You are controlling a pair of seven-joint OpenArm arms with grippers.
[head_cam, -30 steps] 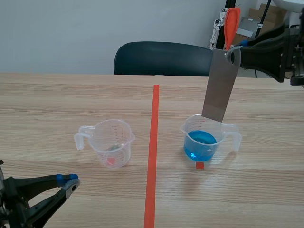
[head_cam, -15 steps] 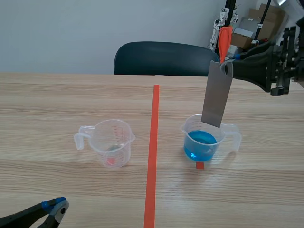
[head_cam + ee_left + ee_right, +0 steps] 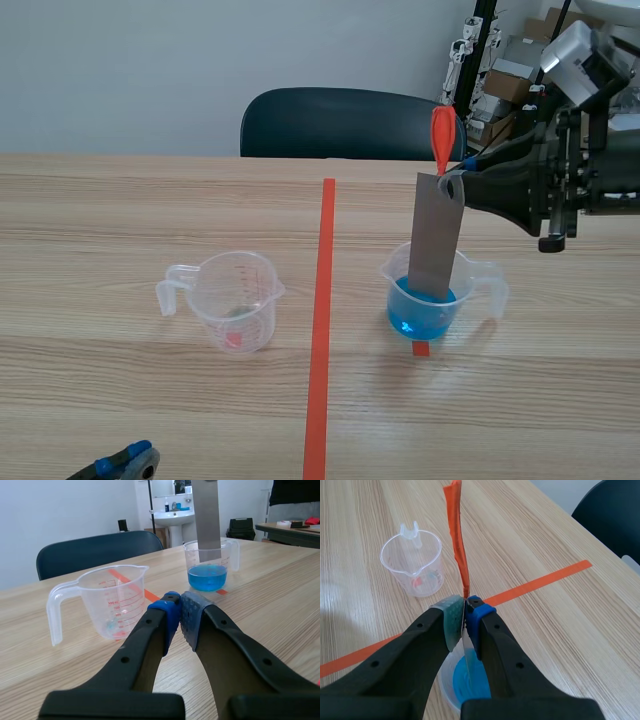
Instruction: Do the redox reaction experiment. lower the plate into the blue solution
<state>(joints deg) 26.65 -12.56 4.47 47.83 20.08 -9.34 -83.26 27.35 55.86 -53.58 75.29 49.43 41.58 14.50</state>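
Right gripper fingers pinch the grey plate by its top, its lower end already inside the cup, dipped into the blue solution; left gripper fingers pressed together, empty, low over the bench.

Right arm comes in from the right edge, raised above the table and roughly level, camera block on its wrist. Right gripper points left, pads pinched on the top edge of the plate, which hangs below it. Left gripper sits low at the near left edge with only its tip showing. Fingers together, pads meeting, nothing between them.
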